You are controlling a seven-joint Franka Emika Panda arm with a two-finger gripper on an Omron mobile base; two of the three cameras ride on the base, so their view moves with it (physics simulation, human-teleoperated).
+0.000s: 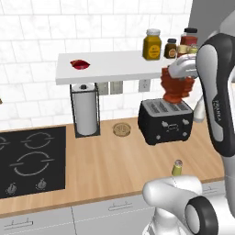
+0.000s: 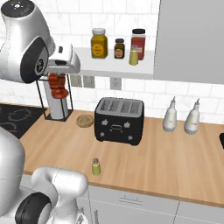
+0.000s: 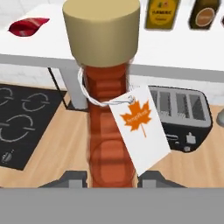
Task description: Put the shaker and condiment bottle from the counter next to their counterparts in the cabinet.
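Red-brown glass fills the grip: the tool (image 3: pixel 112 177) is clenched on the bottle (image 3: pixel 109 135), its two fingers pressed to either side of the lower body in the hand view. That bottle has a tan cap (image 3: pixel 101 33) and a white tag (image 3: pixel 140 127) printed with an orange maple leaf, hung from the neck on a string.

Taking the toaster (image 1: pixel 166 120) as landmark: in the left base view the bottle (image 1: pixel 176 87) hangs in the air just above the toaster, level with the front edge of the shelf (image 1: pixel 105 66) and clear of the worktop (image 1: pixel 114 160). In the right base view the bottle (image 2: pixel 58 85) appears up and to the left of the toaster (image 2: pixel 119 119), below the shelf's left part.

One shaker (image 1: pixel 177 167) stands upright on the worktop in front of the toaster, near the front edge; the right base view shows it (image 2: pixel 96 166) there too. Its twin (image 2: pixel 134 56) stands on the shelf, above and a little right of the toaster, just beside a red jar (image 2: pixel 138 43). A yellow jar (image 2: pixel 99 43) and a small dark jar (image 2: pixel 119 48) stand further left on the same shelf. The red packet (image 1: pixel 80 64) lies flat on the shelf well to the left of the toaster, above the paper towel roll (image 1: pixel 85 112).
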